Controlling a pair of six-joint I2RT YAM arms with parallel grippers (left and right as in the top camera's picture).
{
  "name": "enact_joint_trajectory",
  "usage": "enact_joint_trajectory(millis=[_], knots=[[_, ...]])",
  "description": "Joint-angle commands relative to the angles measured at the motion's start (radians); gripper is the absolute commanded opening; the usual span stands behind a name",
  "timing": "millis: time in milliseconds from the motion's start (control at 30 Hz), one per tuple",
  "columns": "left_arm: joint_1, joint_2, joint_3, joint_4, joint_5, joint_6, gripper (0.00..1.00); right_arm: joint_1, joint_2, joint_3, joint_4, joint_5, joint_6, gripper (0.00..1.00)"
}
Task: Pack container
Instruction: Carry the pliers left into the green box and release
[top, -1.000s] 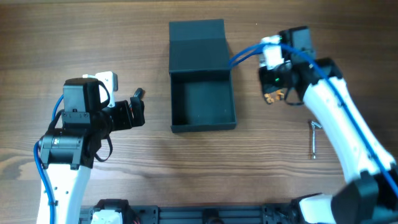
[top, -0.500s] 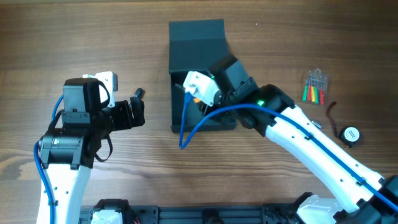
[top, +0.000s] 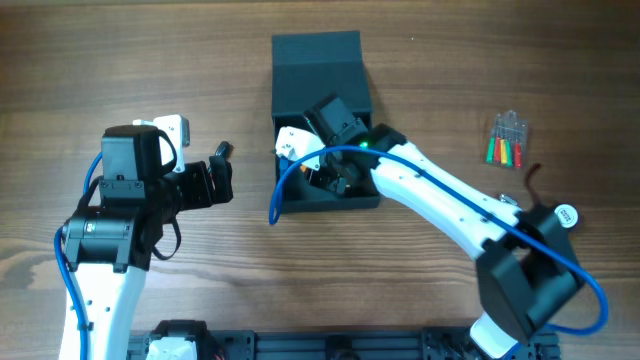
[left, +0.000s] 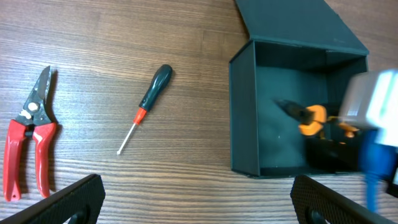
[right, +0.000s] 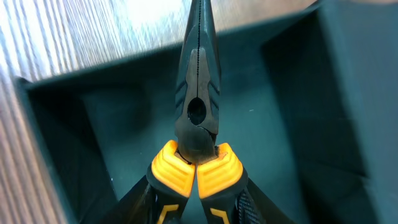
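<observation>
Starting at the left of the left wrist view, red-handled snips (left: 28, 149) lie flat on the wooden table (left: 124, 37). A dark-handled screwdriver (left: 147, 102) lies just to their right. Both are well apart from the box and, by my reading, waiting to be packed. The left gripper (top: 222, 172) hangs near them with its fingers spread wide and nothing between them, probably parked so the other arm has the box to itself.

The container (top: 318, 55) sits mid-table with its flap lid folded back away from the robot, which leaves the cavity open from above. Inside it, the right gripper (top: 335, 178) pinches the yellow handles of needle-nose pliers (right: 198, 106), nose pointing ahead, low over the floor. Gripped by the handles, the tool can be laid down lengthwise. Whether it touches the bottom I cannot tell.

Further right, a clear pack of coloured bits (top: 508, 140) and a small round disc (top: 565, 215) lie on the wood.
</observation>
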Motion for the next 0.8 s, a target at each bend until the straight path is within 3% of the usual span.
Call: enact_joint_trajectory(millis=[0,500,533,567,600,767], knots=[[0.005,-0.002,0.018,-0.001,-0.006,0.017,1.00,-0.014,0.068,0.001,0.002,-0.012,-0.017,0.04],[0.005,-0.002,0.018,-0.001,-0.006,0.017,1.00,-0.096,0.126,0.001,-0.016,-0.027,-0.016,0.06],[0.005,-0.002,0.018,-0.001,-0.006,0.017,1.00,-0.096,0.126,0.001,-0.021,-0.027,-0.007,0.23],[0.005,-0.002,0.018,-0.001,-0.006,0.017,1.00,-0.096,0.126,0.001,-0.024,-0.027,0.021,0.59],[0.005,-0.002,0.018,-0.001,-0.006,0.017,1.00,-0.096,0.126,0.001,-0.025,-0.027,0.043,0.79],[0.005,-0.002,0.018,-0.001,-0.006,0.017,1.00,-0.096,0.125,0.001,-0.034,-0.027,0.119,0.90]])
